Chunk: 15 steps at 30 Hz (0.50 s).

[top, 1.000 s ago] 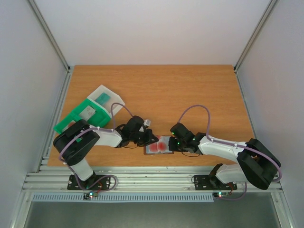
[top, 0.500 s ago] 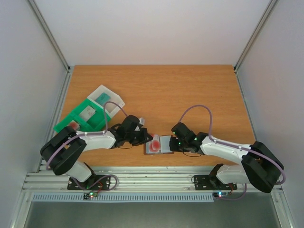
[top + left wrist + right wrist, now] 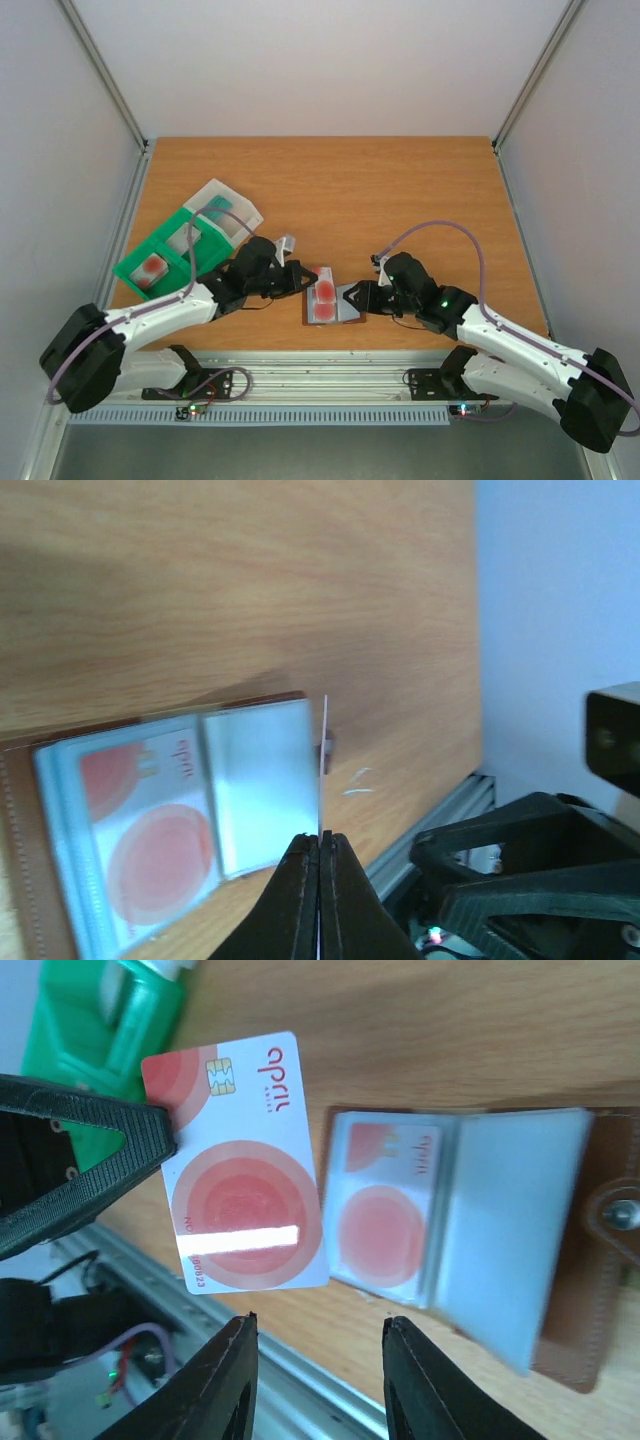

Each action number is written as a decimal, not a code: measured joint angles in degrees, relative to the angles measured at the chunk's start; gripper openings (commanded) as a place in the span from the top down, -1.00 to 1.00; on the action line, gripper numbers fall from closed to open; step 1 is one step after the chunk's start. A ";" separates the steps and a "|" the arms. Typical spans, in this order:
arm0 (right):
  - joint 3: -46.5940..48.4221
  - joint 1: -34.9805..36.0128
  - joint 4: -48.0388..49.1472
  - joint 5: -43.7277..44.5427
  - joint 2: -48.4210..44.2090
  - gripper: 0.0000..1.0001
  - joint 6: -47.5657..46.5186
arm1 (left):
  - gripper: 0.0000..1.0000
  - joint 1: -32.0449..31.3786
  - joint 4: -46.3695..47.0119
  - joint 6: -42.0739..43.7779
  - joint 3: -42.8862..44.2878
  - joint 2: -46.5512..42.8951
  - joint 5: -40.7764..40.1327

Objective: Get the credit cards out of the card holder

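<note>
My left claw (image 3: 320, 838) pinched a thin glossy red card (image 3: 245, 1160), my right claw (image 3: 318, 1322) spread wide, stitched brown card holder (image 3: 345, 304) open flat, lower centre of the overhead view.

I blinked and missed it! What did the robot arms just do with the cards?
The left gripper pulled back to the left, away from the card holder, shut on a red credit card it drew out. The right gripper moved up and a little to the left and is open. The card holder stayed in its spot, open, with another red card inside. The green tray did not move.
</note>
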 measured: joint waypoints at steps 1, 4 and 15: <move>0.00 0.00 0.46 -1.09 -0.83 0.18 0.81 | 0.99 0.00 0.00 -0.07 0.00 -1.31 0.11; -0.02 0.00 2.25 -3.67 -2.36 0.07 3.02 | 0.99 0.00 0.46 -0.87 -0.02 -4.98 0.90; -0.17 0.00 11.13 -10.47 -3.72 0.06 11.02 | 0.99 0.00 7.26 -5.92 -3.23 -14.29 3.30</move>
